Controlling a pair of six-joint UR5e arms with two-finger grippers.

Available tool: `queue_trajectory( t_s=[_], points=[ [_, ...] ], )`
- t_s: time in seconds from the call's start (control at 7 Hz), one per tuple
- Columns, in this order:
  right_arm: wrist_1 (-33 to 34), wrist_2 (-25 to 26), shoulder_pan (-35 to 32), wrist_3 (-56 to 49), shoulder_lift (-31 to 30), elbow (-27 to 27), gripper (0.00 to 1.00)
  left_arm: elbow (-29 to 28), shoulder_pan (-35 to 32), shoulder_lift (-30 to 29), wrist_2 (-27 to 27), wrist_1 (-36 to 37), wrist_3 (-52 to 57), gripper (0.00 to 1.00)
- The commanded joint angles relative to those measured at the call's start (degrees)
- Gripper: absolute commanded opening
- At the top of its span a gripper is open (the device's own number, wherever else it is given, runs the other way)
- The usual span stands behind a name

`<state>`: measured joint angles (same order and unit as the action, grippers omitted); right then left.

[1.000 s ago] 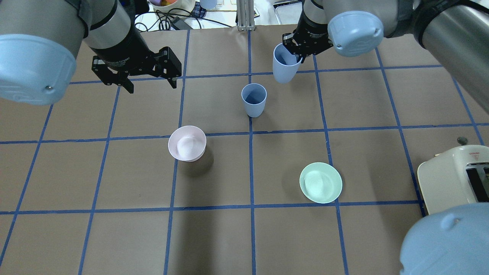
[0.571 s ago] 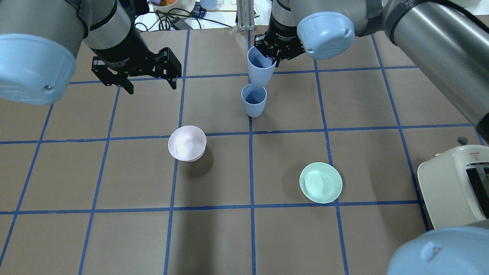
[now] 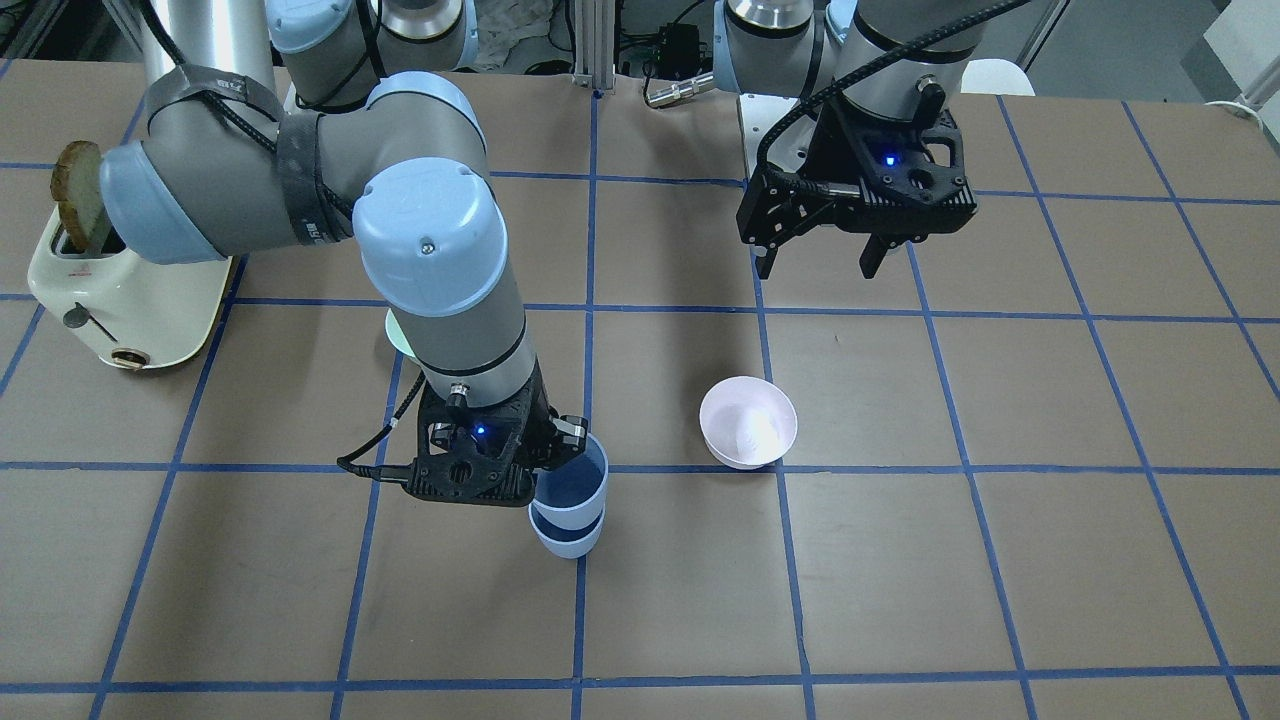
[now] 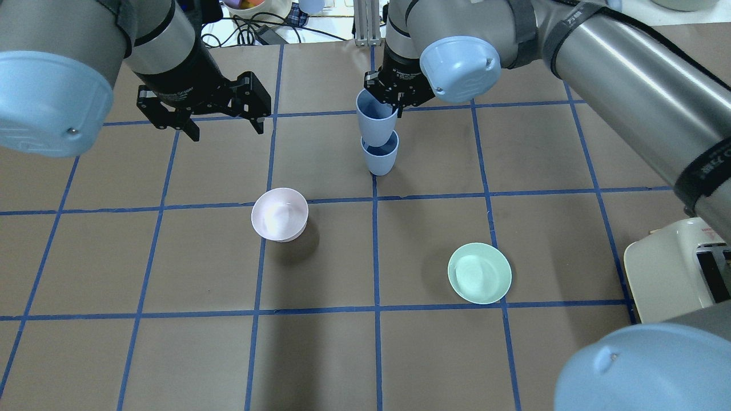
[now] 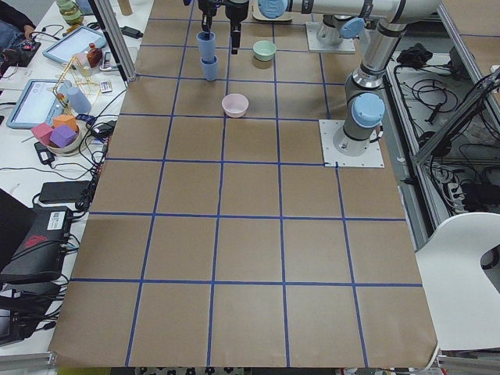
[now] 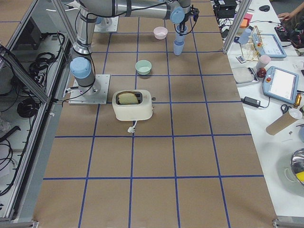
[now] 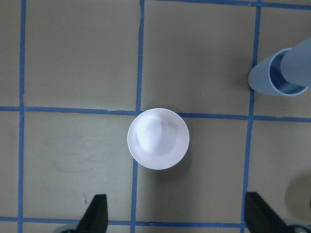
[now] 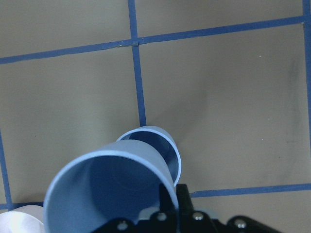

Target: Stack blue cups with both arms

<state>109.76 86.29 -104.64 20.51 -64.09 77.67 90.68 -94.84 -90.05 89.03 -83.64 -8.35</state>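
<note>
One blue cup (image 4: 380, 158) stands upright on the table near the centre line. My right gripper (image 4: 394, 98) is shut on the rim of the second blue cup (image 4: 376, 117) and holds it directly over the standing one. Its base is at or just inside the lower cup's mouth, as the front view shows for the held cup (image 3: 570, 485) and the lower cup (image 3: 568, 540). In the right wrist view the held cup (image 8: 112, 189) partly covers the lower cup (image 8: 155, 143). My left gripper (image 4: 227, 130) is open and empty, hovering left of the cups.
A pale pink bowl (image 4: 280, 214) sits in front of the left gripper and shows in the left wrist view (image 7: 158, 138). A mint-green bowl (image 4: 480, 273) sits front right. A cream toaster (image 4: 679, 268) holding toast stands at the right edge.
My right gripper has carried its blue cup leftward from the back right to over the standing cup and lowered it onto that cup's mouth. The left arm has not moved.
</note>
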Motion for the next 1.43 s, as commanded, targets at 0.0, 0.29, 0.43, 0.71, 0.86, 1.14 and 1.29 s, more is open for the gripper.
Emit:
queue_trajectory(
  t_s=[0.0, 0.29, 0.43, 0.71, 0.86, 1.14, 1.29],
  points=[
    [0.81, 0.81, -0.04, -0.65, 1.07, -0.06, 0.05, -0.06, 0.00, 0.05, 0.00, -0.03, 0.00, 1.00],
    [0.81, 0.81, -0.04, -0.65, 1.16, 0.03, 0.05, 0.03, 0.00, 0.05, 0.09, -0.12, 0.00, 1.00],
    [0.72, 0.81, -0.04, -0.65, 1.25, 0.20, 0.05, 0.03, 0.00, 0.05, 0.00, -0.03, 0.00, 1.00],
    [0.72, 0.64, -0.04, 0.05, 2.65, 0.29, 0.34, 0.03, 0.00, -0.04, 0.00, -0.03, 0.00, 1.00],
    [0.81, 0.81, -0.04, 0.06, 3.01, 0.12, 0.69, 0.03, 0.00, 0.05, 0.09, -0.03, 0.00, 1.00],
    [0.29, 0.90, 1.01, -0.64, 2.31, -0.75, 0.98, 0.03, 0.00, -0.04, 0.00, -0.03, 0.00, 1.00],
    [-0.50, 0.73, 3.37, -1.17, 1.35, -2.42, 1.00, 0.03, 0.00, 0.05, 0.09, -0.03, 0.00, 1.00]
  ],
)
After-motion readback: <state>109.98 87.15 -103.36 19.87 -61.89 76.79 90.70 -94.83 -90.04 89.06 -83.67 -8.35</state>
